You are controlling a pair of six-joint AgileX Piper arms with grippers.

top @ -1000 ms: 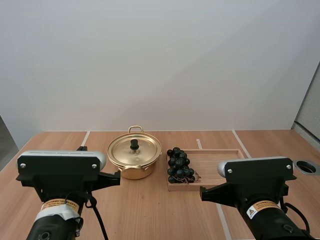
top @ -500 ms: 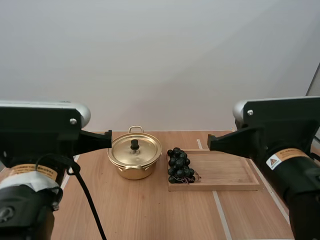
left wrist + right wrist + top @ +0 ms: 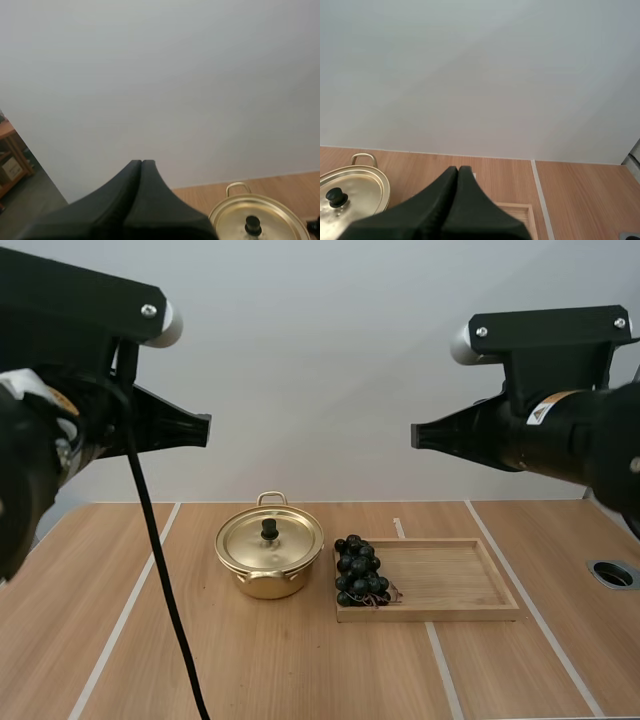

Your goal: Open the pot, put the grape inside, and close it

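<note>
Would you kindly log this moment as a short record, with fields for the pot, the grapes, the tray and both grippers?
pot: gold, standing on the table
lid: on the pot, black knob upright
grapes: dark bunch, lying on the tray's end nearest the pot
tray: wooden, beside the pot
left gripper: shut on nothing, high above the table
right gripper: shut on nothing, high above the table
task state: pot not yet opened

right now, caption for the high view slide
Lidded pot beside grapes on tray; left claw and right claw shut, high up.
</note>
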